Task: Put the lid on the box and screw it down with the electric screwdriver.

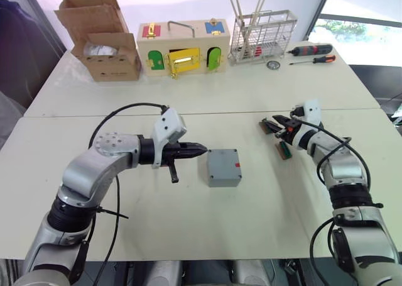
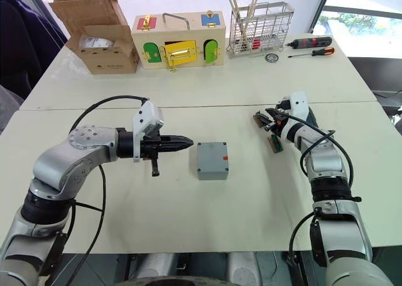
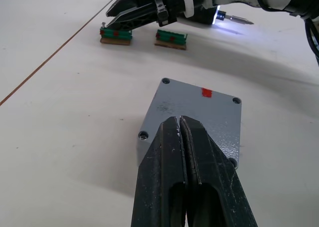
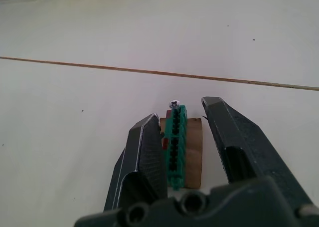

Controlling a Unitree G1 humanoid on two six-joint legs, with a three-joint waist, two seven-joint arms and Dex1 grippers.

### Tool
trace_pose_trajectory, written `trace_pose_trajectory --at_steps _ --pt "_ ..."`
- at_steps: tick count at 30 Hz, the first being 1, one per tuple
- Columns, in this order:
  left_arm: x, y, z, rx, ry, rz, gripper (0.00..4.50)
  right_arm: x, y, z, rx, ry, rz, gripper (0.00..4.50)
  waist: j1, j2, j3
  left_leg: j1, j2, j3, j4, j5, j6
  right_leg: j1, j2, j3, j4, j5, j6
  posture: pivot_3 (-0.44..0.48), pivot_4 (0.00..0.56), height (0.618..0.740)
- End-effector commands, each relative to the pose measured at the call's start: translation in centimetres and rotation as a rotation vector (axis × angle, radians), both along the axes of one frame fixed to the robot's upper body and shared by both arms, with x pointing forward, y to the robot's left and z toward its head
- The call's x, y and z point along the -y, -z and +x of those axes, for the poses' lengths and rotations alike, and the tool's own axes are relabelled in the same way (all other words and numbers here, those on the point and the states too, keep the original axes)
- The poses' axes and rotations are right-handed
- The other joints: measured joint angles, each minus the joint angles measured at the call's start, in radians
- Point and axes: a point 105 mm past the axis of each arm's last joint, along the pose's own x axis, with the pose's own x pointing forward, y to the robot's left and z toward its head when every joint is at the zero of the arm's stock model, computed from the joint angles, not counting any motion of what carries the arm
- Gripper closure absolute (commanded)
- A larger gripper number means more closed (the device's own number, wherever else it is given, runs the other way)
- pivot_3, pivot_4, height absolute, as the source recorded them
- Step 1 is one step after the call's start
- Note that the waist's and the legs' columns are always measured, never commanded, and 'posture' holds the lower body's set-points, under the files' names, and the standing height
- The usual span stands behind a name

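Note:
The grey box (image 1: 224,167) sits mid-table with a small red mark (image 3: 206,92) on it. The lid (image 3: 199,112) lies flat on top, with a screw hole at each corner. My left gripper (image 1: 201,149) is shut and empty; its tip hovers just left of the box, over the near edge in the left wrist view (image 3: 179,119). My right gripper (image 4: 179,110) is open, its fingers straddling a green terminal block (image 4: 175,142) that carries a screw. What looks like an electric screwdriver's thin metal bit (image 3: 235,21) pokes out, lit, beside my right wrist.
A second green block (image 1: 284,151) lies near the right gripper. Along the far edge stand a cardboard box (image 1: 103,38), a wooden latch box (image 1: 183,47), a wire rack (image 1: 262,36) and an electric and a hand screwdriver (image 1: 311,53). A seam (image 1: 207,115) crosses the table.

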Motion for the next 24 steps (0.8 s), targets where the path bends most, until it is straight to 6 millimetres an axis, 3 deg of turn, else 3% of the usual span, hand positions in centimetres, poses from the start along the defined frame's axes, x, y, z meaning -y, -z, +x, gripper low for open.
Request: trace_pose_trajectory --at_steps 1,15,17,19,24 --pt "0.1 -0.5 -0.3 0.041 0.008 0.006 4.5 -0.4 -1.6 0.5 0.056 -0.016 0.01 2.92 0.0 0.0 0.0 0.0 0.0 0.0 0.0 0.0 0.0 0.0 0.0 0.0 0.0 0.0 0.0 0.0 0.15 0.73" --pt "0.1 0.0 0.0 0.055 -0.004 0.024 4.5 -1.0 -1.4 1.3 0.041 -0.02 0.014 2.92 0.0 0.0 0.0 0.0 0.0 0.0 0.0 0.0 0.0 0.0 0.0 0.0 0.0 0.0 0.0 0.0 0.15 0.73" --pt "0.1 0.0 0.0 0.058 -0.007 0.024 4.5 -0.9 -1.2 1.4 0.036 -0.01 0.01 3.48 0.0 0.0 0.0 0.0 0.0 0.0 0.0 0.0 0.0 0.0 0.0 0.0 0.0 0.0 0.0 0.0 0.15 0.73" --pt "0.1 -0.1 0.0 0.06 -0.01 0.023 4.5 -0.8 -1.1 1.4 0.03 -0.006 0.005 4.32 0.0 0.0 0.0 0.0 0.0 0.0 0.0 0.0 0.0 0.0 0.0 0.0 0.0 0.0 0.0 0.0 0.15 0.73" --pt "0.1 -0.1 0.1 0.065 -0.015 0.022 4.5 -0.7 -1.4 1.5 0.039 0.0 0.021 4.46 0.0 0.0 0.0 0.0 0.0 0.0 0.0 0.0 0.0 0.0 0.0 0.0 0.0 0.0 0.0 0.0 0.15 0.73"
